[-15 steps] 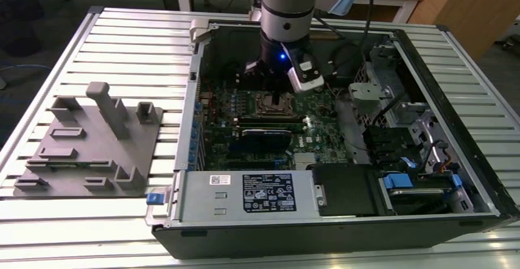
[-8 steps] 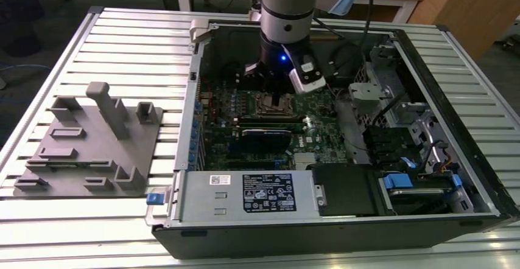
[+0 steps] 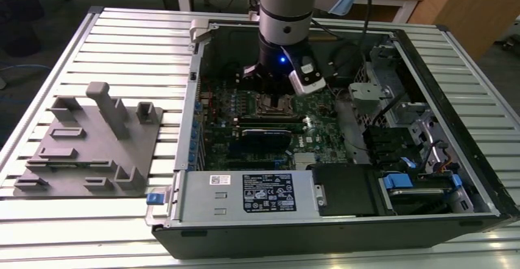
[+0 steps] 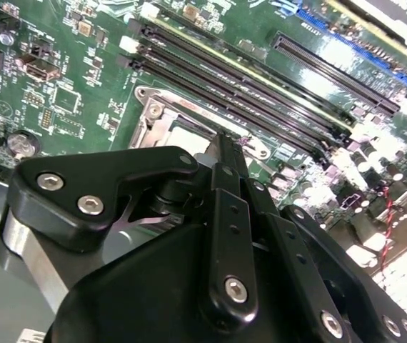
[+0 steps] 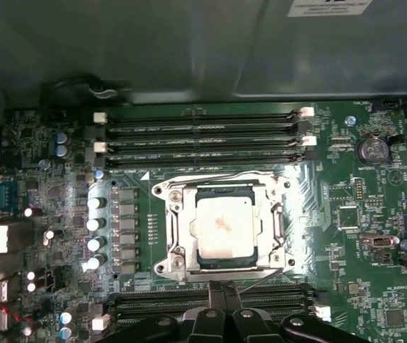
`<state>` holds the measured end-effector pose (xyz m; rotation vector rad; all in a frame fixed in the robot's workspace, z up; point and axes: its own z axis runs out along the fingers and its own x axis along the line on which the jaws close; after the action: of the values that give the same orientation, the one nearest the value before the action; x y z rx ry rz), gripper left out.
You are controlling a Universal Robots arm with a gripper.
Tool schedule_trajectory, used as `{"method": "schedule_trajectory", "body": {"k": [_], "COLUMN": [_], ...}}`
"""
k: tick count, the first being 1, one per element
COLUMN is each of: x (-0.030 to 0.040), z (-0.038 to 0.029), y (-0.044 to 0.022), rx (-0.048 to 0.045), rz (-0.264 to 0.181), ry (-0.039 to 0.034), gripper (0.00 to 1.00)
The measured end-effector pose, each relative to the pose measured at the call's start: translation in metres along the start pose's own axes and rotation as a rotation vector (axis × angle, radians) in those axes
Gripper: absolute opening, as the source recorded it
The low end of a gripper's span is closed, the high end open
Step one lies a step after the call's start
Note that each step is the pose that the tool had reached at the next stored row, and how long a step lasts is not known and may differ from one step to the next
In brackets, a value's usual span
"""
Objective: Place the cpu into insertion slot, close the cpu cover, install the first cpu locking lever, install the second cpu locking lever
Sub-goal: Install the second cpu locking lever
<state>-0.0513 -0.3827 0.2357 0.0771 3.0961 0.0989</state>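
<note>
In the first wrist view the cpu, a square chip with a dull silver top, lies inside the insertion slot on the green motherboard. The cpu cover, a thin silver frame, lies flat around it. One wire lever runs along the far edge of the socket, and another thin wire runs along the near edge. My gripper is shut, with its tips together at that near edge. In the second wrist view the gripper touches the socket rim beside the cpu. The arm stands over the socket.
Long black memory slots flank the socket on the far side, and more lie on the near side. A row of capacitors stands beside it. The open computer case has a power supply in front. A grey fixture sits on the slatted table.
</note>
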Motion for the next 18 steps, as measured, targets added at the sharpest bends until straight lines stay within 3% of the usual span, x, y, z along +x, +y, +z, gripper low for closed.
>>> {"method": "schedule_trajectory", "body": {"k": [18], "x": [0.0137], "z": [0.007], "y": [-0.0096], "rx": [-0.0014], "rz": [-0.034], "ry": [0.002], "gripper": [0.1]}}
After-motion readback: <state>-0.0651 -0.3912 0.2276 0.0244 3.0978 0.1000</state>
